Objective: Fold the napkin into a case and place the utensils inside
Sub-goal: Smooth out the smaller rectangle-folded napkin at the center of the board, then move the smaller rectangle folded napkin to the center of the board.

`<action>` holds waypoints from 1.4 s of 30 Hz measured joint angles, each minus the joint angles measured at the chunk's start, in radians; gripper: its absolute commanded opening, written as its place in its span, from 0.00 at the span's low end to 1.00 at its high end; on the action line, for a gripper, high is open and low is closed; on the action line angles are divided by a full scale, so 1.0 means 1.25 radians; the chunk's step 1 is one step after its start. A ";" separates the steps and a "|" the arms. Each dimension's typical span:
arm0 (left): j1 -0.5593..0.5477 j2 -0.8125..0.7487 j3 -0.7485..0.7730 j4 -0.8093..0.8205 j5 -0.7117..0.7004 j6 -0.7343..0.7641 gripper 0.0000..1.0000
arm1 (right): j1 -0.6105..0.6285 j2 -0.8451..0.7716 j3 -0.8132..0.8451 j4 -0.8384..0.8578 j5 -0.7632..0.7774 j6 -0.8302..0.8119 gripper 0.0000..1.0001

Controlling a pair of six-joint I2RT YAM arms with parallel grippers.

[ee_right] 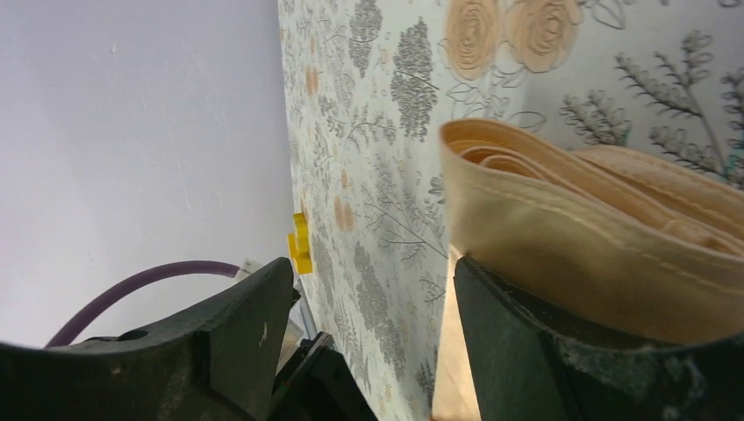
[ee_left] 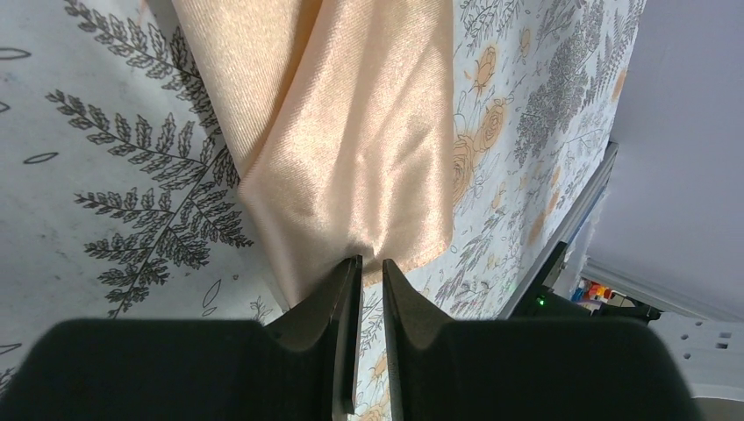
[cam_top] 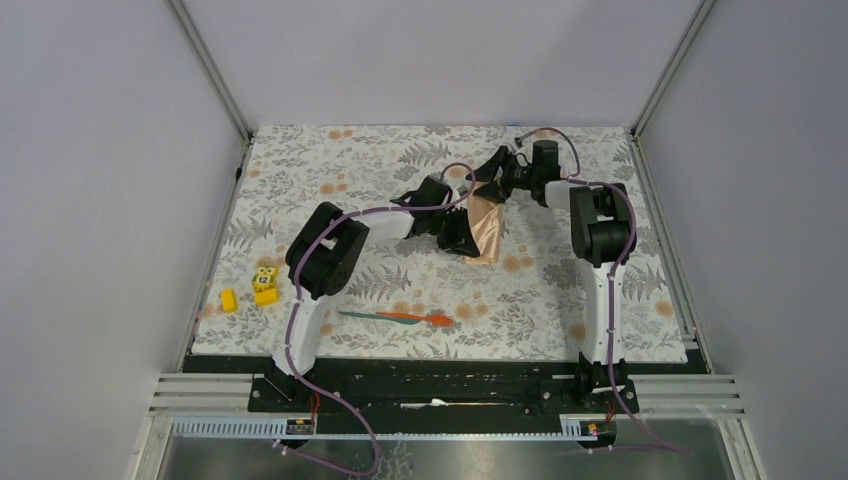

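Looking down from overhead, Ben, where did the napkin (cam_top: 487, 228) lie?

Mara, it lay folded narrow on the grey floral tablecloth (cam_top: 350, 170) over the desk, past the middle toward the far side, between the ends of the two arms. Its long axis ran from far to near, leaning only a little.

What did the wrist cameras add?

The left wrist view showed the napkin (ee_left: 351, 132) as shiny peach cloth in soft folds. Its creases converged where the left fingers (ee_left: 346, 289) were closed on its near edge, with only a thin slit between them. The right wrist view showed the napkin's (ee_right: 570, 228) other end: several stitched layers stacked up, resting against one of the right fingers (ee_right: 500, 307). Those stood wide apart, with tablecloth showing in the gap. From overhead the layers could not be made out.

And the utensils (cam_top: 395, 317)?

Only the overhead view had them. A teal piece and an orange-red piece lay partly overlapping near the desk's near edge, well apart from the napkin, long axis left to right.

Any writing?

Small yellow blocks (cam_top: 265, 292) sat near the left edge, and one bore dark marks too small to read. The right wrist view also caught a yellow piece (ee_right: 300, 243) at the tablecloth's edge and a purple cable (ee_right: 149, 279).
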 measured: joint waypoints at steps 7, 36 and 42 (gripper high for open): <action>0.000 0.000 0.005 -0.007 0.000 0.002 0.24 | 0.004 -0.006 0.041 -0.010 0.001 0.007 0.74; 0.088 -0.401 -0.195 -0.116 -0.086 0.039 0.68 | -0.081 0.143 0.331 -0.318 0.029 -0.204 0.78; 0.090 -0.482 -0.286 -0.143 -0.100 0.038 0.71 | -0.106 0.180 0.448 -0.447 0.044 -0.278 0.79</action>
